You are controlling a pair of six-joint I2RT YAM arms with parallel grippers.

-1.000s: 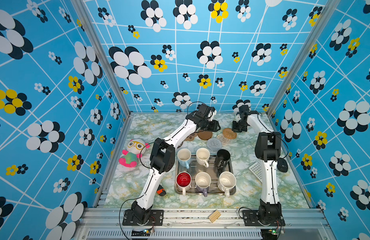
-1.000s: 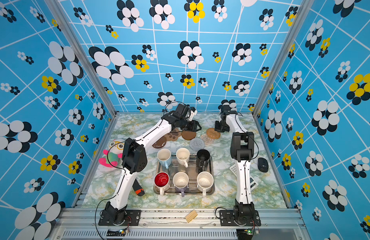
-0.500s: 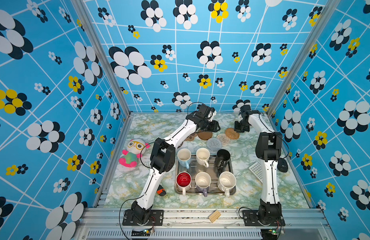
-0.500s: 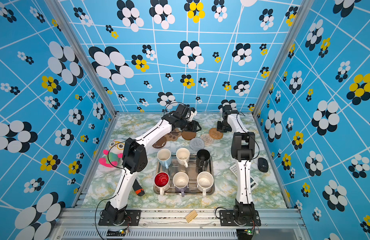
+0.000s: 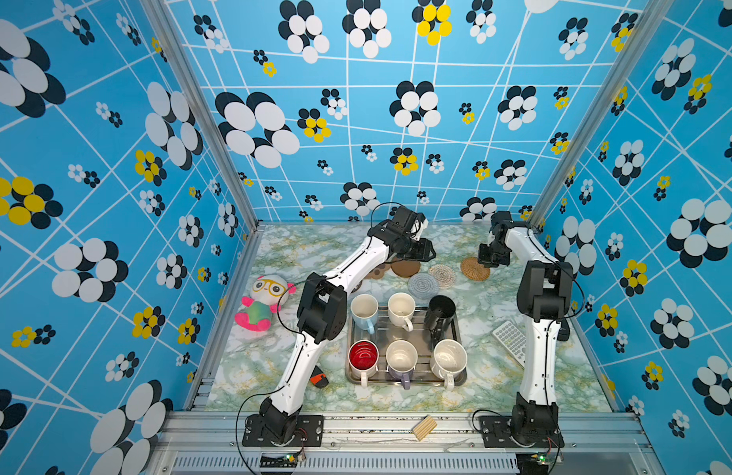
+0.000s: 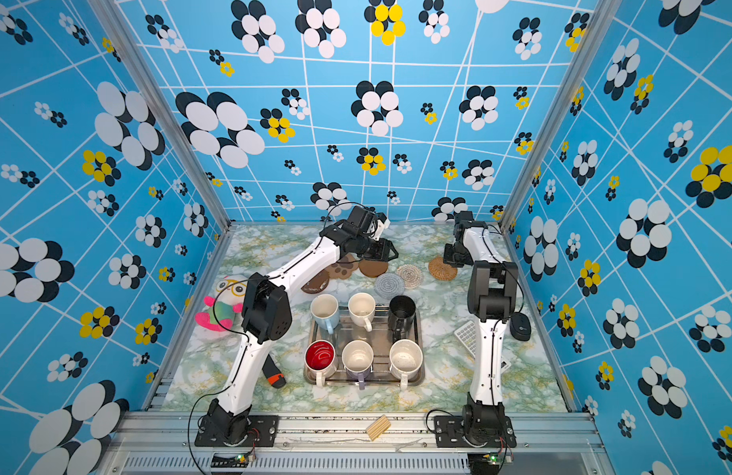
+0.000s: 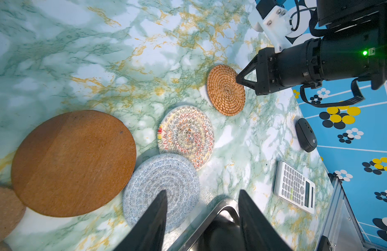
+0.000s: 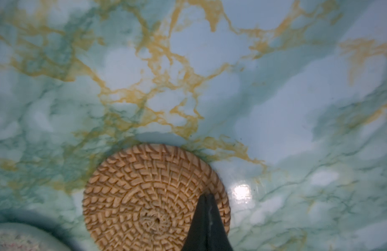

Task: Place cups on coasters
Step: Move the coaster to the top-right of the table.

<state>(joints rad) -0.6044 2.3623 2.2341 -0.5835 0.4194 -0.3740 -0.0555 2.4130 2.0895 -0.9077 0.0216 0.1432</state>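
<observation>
Rattan is what has shifted: the round rattan coaster [image 5: 474,269] lay against the whitish woven coaster [image 5: 442,275] a second ago. It now sits apart from it, farther toward the right side of the marbled desk [image 5: 274,362], with bare desk between the two. The right gripper [image 7: 240,79] has travelled with it. Its jaws are pressed together, their tip resting on the coaster's top near the rim and pinching nothing.

The left gripper [image 7: 202,193] hangs where it was, above the dark brown disc [image 5: 405,268], jaws spread and empty.

The other coasters have not moved. The grey woven coaster [image 5: 422,284] touches both that disc and the whitish one. The tan paw coaster [image 6: 343,267] lies beside the disc, and a second dark brown disc [image 6: 315,283] is partly hidden under the left arm.

All six mugs stand upright on the steel tray [image 5: 418,335] as before, none on a coaster. In the far row are the light blue mug [image 5: 364,310], a cream-white mug [image 5: 401,306] and the black mug [image 5: 440,308]. In the near row are the red-lined white mug [image 5: 363,357], the lavender mug [image 5: 401,357] and a second cream-white mug [image 5: 450,358].
</observation>
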